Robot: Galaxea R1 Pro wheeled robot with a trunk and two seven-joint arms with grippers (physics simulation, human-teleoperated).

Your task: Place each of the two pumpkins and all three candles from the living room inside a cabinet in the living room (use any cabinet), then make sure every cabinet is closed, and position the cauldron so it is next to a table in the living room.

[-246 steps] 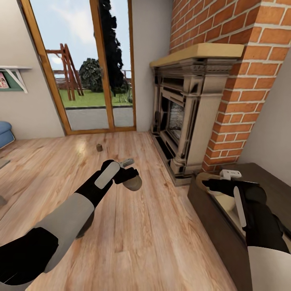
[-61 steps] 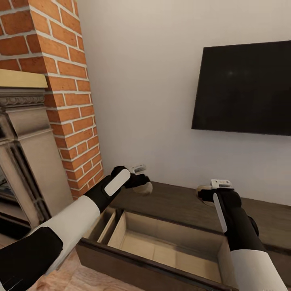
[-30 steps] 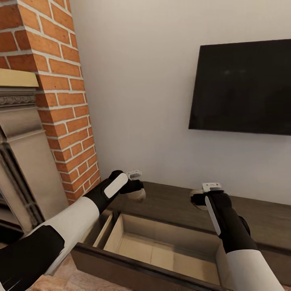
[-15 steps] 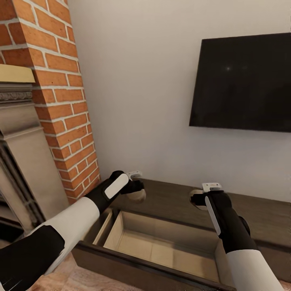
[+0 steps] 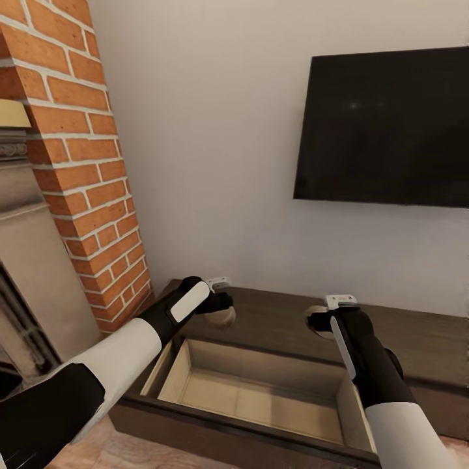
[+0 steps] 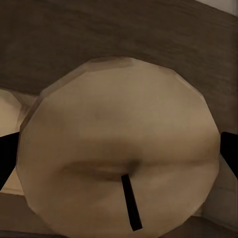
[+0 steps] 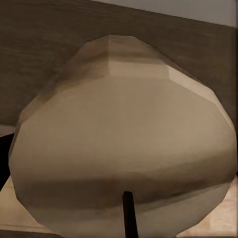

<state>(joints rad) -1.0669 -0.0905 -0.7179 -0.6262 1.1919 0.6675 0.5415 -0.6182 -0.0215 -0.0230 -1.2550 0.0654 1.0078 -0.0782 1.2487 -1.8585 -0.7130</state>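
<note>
Fireplace: far left, brick column beside it.
Left gripper: clamped on 1 candle, held above the cabinet top, at the back left corner of the open drawer.
Open drawer: pulled out, pale inside, nothing in it.
Right gripper: closed around a 2nd candle, over the cabinet top behind the drawer's right part.
TV: dark, on wall above.

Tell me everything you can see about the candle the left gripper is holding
The stubby beige-grey candle is a faceted wax-looking cylinder with a thin dark wick. It is clamped in the left gripper, whose black fingers press its sides. It hangs above the dark brown cabinet top, just behind the open pale-lined drawer.
</note>
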